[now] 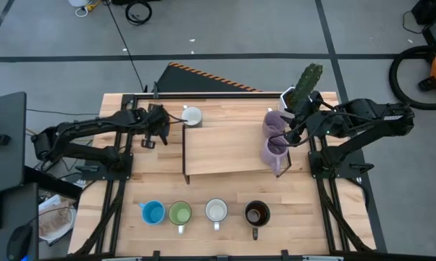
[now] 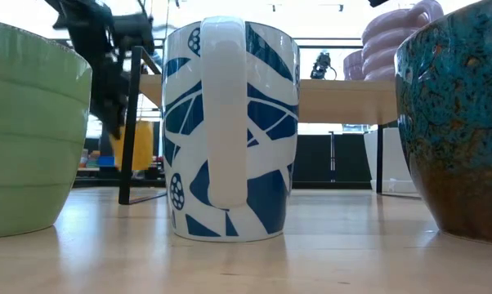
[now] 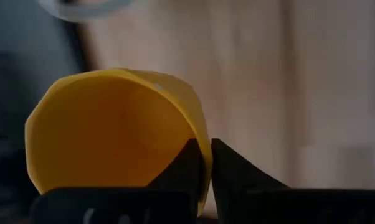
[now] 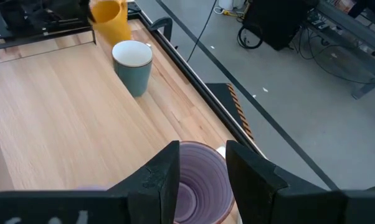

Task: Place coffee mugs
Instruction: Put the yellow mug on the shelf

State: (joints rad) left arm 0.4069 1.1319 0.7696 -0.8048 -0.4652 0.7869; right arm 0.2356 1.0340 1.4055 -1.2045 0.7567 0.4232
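My left gripper [image 1: 157, 127] is at the left end of the raised wooden shelf [image 1: 229, 156], shut on the orange mug [image 3: 113, 134], which also shows in the right wrist view [image 4: 109, 18]. A mug with a white inside [image 1: 193, 116] stands on the table just behind the shelf. My right gripper [image 4: 200, 165] hovers over the far lilac mug [image 4: 200, 180] at the shelf's right end. Its fingers are apart over the rim, and no touch shows. A second lilac mug [image 1: 274, 152] stands close by. Blue [image 1: 153, 212], green [image 1: 179, 213], white [image 1: 216, 210] and dark brown [image 1: 256, 213] mugs stand in a row near the table's near edge. My left gripper pinches the orange mug's wall at the rim [image 3: 204, 155], one finger [image 3: 189, 171] inside the mug and the other [image 3: 231, 171] outside. The mug's mouth faces the wrist camera. Seen from the right wrist, the mug sits tilted in the hold.
A cactus in a white pot [image 1: 301, 87] stands at the table's far right, just behind the right arm. The shelf's black legs and rail [image 4: 169, 43] are at its left and right ends. Bare shelf top lies to the left of the lilac mugs.
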